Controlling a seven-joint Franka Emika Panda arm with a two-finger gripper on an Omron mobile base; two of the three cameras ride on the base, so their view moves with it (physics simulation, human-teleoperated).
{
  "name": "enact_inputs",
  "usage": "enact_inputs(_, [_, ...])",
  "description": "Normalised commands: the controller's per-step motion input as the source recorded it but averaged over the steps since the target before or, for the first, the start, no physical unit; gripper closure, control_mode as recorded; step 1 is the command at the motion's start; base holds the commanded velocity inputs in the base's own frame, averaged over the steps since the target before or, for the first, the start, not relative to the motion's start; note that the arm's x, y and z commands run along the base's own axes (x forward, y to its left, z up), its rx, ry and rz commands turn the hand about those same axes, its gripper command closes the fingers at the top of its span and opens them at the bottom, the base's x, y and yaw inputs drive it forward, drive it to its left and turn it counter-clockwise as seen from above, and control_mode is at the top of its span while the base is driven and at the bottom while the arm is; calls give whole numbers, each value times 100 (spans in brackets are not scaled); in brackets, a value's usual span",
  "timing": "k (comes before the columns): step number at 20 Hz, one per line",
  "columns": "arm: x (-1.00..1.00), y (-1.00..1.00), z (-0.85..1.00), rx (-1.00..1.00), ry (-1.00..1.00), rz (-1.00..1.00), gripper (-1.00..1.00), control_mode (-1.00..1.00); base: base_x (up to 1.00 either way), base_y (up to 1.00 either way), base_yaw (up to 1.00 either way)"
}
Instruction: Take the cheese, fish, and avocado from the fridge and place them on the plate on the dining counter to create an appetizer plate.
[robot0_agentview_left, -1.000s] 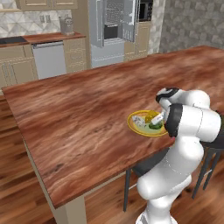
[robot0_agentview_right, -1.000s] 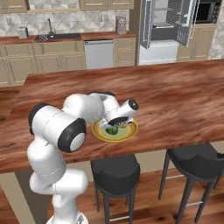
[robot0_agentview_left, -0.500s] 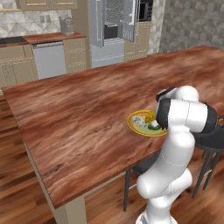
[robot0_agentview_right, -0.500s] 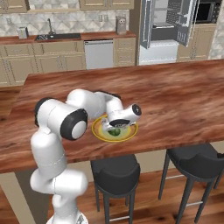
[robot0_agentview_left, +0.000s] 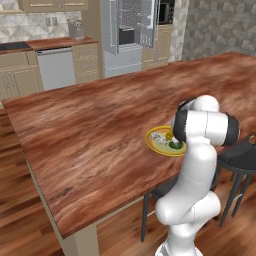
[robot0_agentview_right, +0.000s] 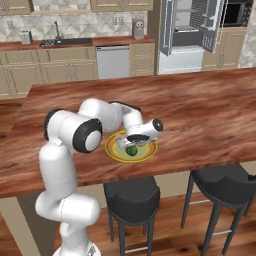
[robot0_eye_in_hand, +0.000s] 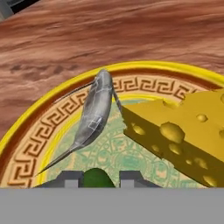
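Seen from the pincer (robot0_eye_in_hand: 96, 179), the pale grey elongated fish (robot0_eye_in_hand: 95, 110) is lying ahead-left on the round yellow plate (robot0_eye_in_hand: 39, 114), long axis pointing away. The pincer is gripping the dark green avocado (robot0_eye_in_hand: 96, 179); the speckled yellow cheese wedge (robot0_eye_in_hand: 183, 131) is sitting ahead-right.

I'm working in a home kitchen: well beyond the jaws stand beige cabinets (robot0_agentview_right: 60, 75), a sink (robot0_agentview_right: 62, 42), a dishwasher (robot0_agentview_right: 113, 61) and an open silver fridge (robot0_agentview_right: 192, 30), with dark stools (robot0_agentview_right: 131, 195) tucked under the wood-grain surface (robot0_agentview_right: 200, 105) below them.
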Motion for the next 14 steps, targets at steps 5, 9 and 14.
enact_inputs(5, [1, 0, -7, 0, -1, 0, -100, -100, 0, 0, 0])
enact_inputs(9, [-36, 0, 29, 0, -3, 0, -100, -100, 0, 0, 0])
enact_inputs(14, [-51, 9, 90, 0, -6, 0, -100, -100, 0, 0, 0])
